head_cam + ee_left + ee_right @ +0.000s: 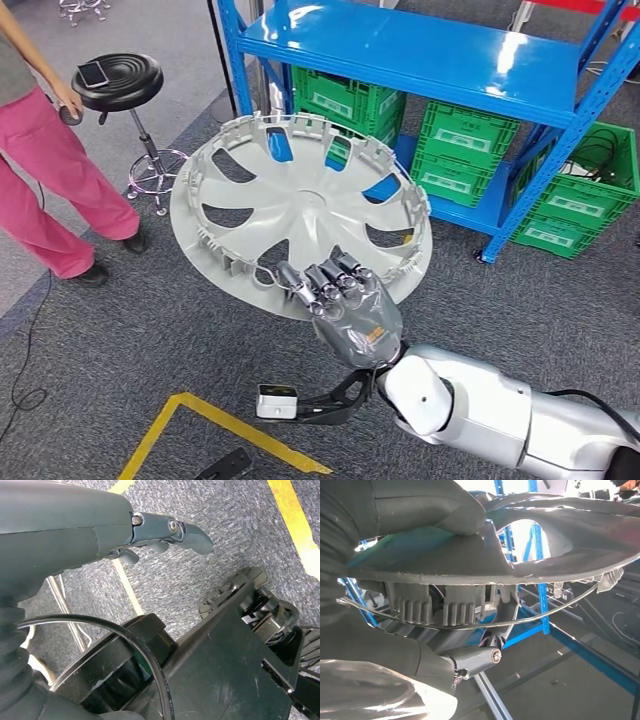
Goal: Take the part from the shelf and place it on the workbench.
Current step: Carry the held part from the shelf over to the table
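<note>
Before the blue shelf (pixel 423 55), I'm seeing my right hand (pixel 343 300) gripping the wheel cover's (pixel 302 200) near rim.

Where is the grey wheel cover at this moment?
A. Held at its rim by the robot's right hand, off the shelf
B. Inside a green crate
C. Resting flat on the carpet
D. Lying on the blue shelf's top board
A: the right hand grips the near rim of the wheel cover, which hangs above the carpet in front of the blue shelf.

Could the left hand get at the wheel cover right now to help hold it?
Probably not as things stand: the left hand hangs low over the carpet, while the right hand grips the wheel cover higher up.
</note>
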You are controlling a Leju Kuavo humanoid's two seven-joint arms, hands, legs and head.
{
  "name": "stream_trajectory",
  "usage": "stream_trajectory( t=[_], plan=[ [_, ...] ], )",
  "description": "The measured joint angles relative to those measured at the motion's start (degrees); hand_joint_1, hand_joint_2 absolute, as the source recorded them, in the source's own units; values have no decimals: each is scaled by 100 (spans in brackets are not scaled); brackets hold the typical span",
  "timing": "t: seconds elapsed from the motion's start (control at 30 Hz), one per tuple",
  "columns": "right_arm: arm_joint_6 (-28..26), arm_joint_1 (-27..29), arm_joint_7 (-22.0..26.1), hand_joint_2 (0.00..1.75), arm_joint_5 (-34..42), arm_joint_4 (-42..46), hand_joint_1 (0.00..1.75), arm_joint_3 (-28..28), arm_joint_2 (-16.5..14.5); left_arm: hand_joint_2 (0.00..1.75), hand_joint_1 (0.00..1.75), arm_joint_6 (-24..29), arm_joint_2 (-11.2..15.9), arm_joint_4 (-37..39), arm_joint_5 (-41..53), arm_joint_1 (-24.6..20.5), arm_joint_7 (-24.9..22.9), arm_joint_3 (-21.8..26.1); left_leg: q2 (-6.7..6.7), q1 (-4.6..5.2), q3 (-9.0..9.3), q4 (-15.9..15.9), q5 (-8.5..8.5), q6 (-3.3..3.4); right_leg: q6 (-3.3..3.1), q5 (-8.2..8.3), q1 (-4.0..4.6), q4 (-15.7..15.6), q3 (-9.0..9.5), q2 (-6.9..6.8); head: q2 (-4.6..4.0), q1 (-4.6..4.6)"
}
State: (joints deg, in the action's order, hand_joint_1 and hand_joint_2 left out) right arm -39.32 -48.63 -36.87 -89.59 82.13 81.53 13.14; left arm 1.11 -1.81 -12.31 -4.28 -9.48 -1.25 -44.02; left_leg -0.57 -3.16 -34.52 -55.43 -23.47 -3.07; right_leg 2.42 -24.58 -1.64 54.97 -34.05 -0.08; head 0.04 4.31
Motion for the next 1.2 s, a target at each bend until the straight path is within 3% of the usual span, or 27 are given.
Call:
stream_trajectory(
  t=[0.23, 0.3, 0.33, 0.4, 0.47, 0.5, 0.57, 0.63, 0.7, 0.77, 0.8, 0.83, 0.9, 0.97, 1.0, 1.03, 1.1, 1.13, 1.2],
  plan=[
    [0, 17, 0, 175, 1, 33, 175, -12, -1, 175, 0, -2, 38, 0, 20, -7, 0, 0, 1, 41, -21, -73, -32, 145, 116, 7, -57, -14, 14, -3, 0, 3],
    [0, 24, 0, 175, 1, 56, 175, -37, 0, 175, 0, -2, 23, -1, 24, -14, 2, 0, 24, 38, 27, 18, 17, 214, 138, -116, -66, 111, -54, -1, 0, -10],
    [0, 27, 0, 175, 1, 64, 175, -47, 0, 175, 0, -2, 16, -1, 25, -18, 3, 0, 42, 31, 50, 60, 39, 245, 137, -269, -63, 342, -161, 2, 0, -19],
    [0, 44, 0, 175, -3, 68, 175, -52, 0, 175, 0, -2, 10, 0, 29, -19, 4, 0, 81, 39, 57, 72, 46, 273, 132, -660, -55, 1128, -512, 7, 0, -32],
    [0, 78, 0, 175, -4, 68, 175, -47, 2, 175, 0, -2, 13, 0, 33, -15, 4, 0, 123, 51, 56, 63, 37, 276, 141, -818, -53, 1683, -766, 4, 0, -37],
    [0, 90, 0, 175, -3, 68, 175, -45, 3, 175, 0, -2, 12, 0, 36, -15, 4, 0, 146, 53, 56, 53, 28, 268, 140, -738, -53, 1640, -742, -4, 0, -37],
    [0, 96, 0, 175, -2, 73, 175, -44, 3, 175, 0, -2, 5, -1, 44, -17, 4, 0, 194, 49, 62, 14, -7, 226, 117, -381, -50, 963, -390, -97, 0, -37],
    [0, 86, 0, 175, -2, 86, 175, -51, 2, 175, 0, -2, -1, -1, 56, -12, 4, 0, 246, 66, 56, -39, -45, 155, 67, -174, 10, 306, -31, -280, 0, -36],
    [0, 82, 0, 175, -2, 98, 175, -53, 2, 175, 0, -3, -3, 0, 69, -4, 4, 0, 332, 80, 54, -55, -53, 90, -7, -171, 78, 144, 45, -319, 0, -29],
    [0, 84, 0, 175, -1, 102, 175, -52, 1, 175, 0, -4, -7, -1, 82, -9, 4, 0, 413, 60, 80, -47, -82, 36, -94, -135, 81, 107, 39, -208, 0, -22],
    [0, 81, 0, 175, 1, 103, 175, -52, 1, 175, 0, -4, -6, -1, 87, -11, 4, 0, 387, 51, 65, -120, -168, 23, -135, -116, 70, 80, 49, -159, 0, -20],
    [0, 78, 0, 175, 3, 103, 175, -54, 1, 175, 0, -4, -3, -2, 91, -12, 4, 1, 322, 48, -7, -326, -323, 19, -174, -100, 53, 54, 63, -115, 0, -9],
    [0, 78, 0, 175, 2, 104, 175, -49, 2, 175, 0, -4, 9, -2, 92, -16, 7, 2, 159, 55, -307, -1080, -739, 33, -214, -93, 39, 43, 74, -26, 0, 11],
    [0, 83, 0, 175, -1, 104, 175, -41, 2, 175, 0, -4, 13, -2, 90, -34, 9, 3, 103, 66, -557, -1706, -953, 35, -220, -95, 43, 49, 77, 81, 0, 19],
    [0, 84, 0, 175, -1, 104, 175, -40, 1, 175, 0, -4, 12, -2, 90, -43, 9, 4, 97, 64, -553, -1729, -895, 32, -214, -99, 37, 60, 79, 145, 0, 19],
    [0, 85, 0, 175, -1, 104, 175, -39, 1, 175, 0, -4, 13, -2, 92, -44, 8, 4, 87, 56, -450, -1531, -734, 24, -196, -111, 21, 82, 81, 217, 0, 20],
    [1, 81, 0, 175, 0, 103, 175, -40, 0, 175, 0, -5, 10, -2, 96, -22, 6, 3, -92, 8, -134, -854, -386, -37, -115, -162, -8, 180, 56, 365, 0, 24],
    [1, 77, 0, 175, -1, 103, 175, -42, -3, 175, 0, -6, 4, -2, 99, -7, 5, 2, -208, -17, -16, -588, -330, -51, -68, -185, -15, 262, 6, 431, 0, 30],
    [1, 72, 0, 175, -1, 105, 175, -49, -12, 175, 0, -8, -12, -2, 96, 5, 9, 4, -355, -21, 31, -458, -403, -25, 10, -185, -17, 366, -115, 523, 1, 17]
  ],
)
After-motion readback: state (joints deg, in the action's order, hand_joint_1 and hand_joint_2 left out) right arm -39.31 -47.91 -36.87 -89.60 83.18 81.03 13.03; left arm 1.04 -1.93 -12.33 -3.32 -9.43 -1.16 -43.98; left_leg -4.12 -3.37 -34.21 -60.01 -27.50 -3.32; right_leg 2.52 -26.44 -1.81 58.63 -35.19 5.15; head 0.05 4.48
